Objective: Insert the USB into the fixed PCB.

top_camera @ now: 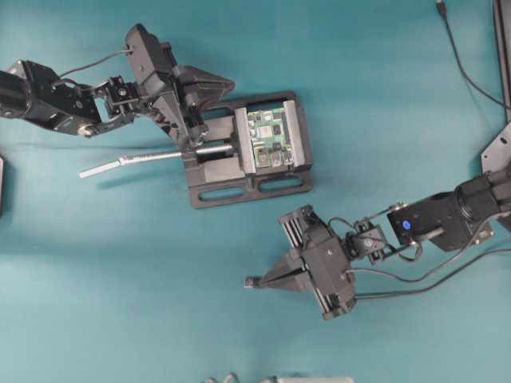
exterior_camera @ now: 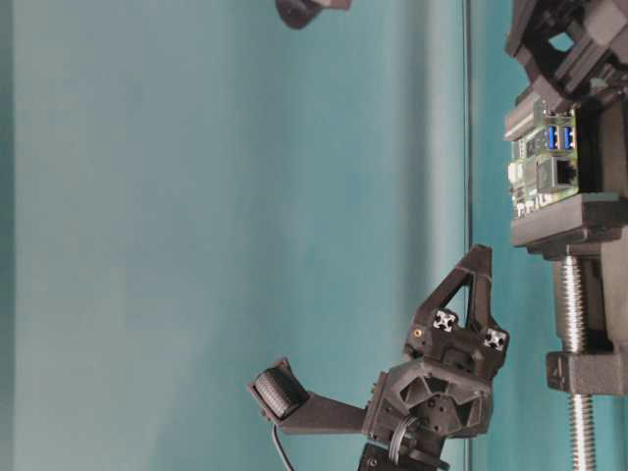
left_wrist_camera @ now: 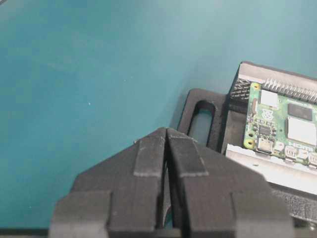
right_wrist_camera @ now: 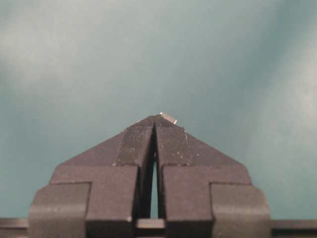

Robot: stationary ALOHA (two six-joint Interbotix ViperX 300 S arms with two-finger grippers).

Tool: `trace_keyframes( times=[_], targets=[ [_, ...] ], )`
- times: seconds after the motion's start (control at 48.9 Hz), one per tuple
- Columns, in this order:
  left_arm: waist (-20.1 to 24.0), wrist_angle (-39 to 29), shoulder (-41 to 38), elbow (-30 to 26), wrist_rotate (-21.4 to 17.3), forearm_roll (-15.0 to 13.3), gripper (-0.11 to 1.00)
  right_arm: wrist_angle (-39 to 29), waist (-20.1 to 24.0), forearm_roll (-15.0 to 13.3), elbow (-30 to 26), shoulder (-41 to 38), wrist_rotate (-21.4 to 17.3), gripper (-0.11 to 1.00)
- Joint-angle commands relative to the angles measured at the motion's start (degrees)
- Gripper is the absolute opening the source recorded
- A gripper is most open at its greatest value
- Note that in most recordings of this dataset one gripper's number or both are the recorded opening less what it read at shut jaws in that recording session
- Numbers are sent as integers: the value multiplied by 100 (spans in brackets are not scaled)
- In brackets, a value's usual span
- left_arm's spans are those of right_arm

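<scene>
Green and studded with silver ports and black chips, the circuit board [top_camera: 269,138] sits clamped in a black vise [top_camera: 247,179] on the teal table [top_camera: 120,279], near the upper middle of the overhead view; the vise's silver screw handle [top_camera: 132,161] sticks out to the left. The left gripper [top_camera: 227,84] hangs at the vise's upper left corner, just beside the board, with its jaws pressed together on nothing that can be seen; its wrist camera looks past the meeting fingertips [left_wrist_camera: 166,136] to the board's edge [left_wrist_camera: 285,126]. The right gripper [top_camera: 251,282] is well apart from the vise, below and to the right of it, jaws likewise pressed together, and a tiny metal tip [right_wrist_camera: 168,118] pokes out at the point where they meet. The USB plug's own body can be made out just past the right gripper's fingertips. A thin black cable [top_camera: 463,60] runs along the table's top right corner.
</scene>
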State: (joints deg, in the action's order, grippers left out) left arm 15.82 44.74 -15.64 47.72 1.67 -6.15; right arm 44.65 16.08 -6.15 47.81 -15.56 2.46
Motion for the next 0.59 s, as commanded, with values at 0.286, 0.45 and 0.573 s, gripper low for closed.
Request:
trace_keyframes(
  times=[0.286, 0.45, 0.573],
  targets=[
    [-334, -2074, 2795, 1160, 158, 281, 4, -211, 53, 35, -18, 343, -255, 0],
    [-589, -3278, 4087, 1529, 167, 272, 38, -439, 70, 44, -141, 352, -369, 2],
    [-800, -3700, 5001, 1846, 141, 272, 75, -527, 149, 53, -237, 352, -378, 28]
  ],
)
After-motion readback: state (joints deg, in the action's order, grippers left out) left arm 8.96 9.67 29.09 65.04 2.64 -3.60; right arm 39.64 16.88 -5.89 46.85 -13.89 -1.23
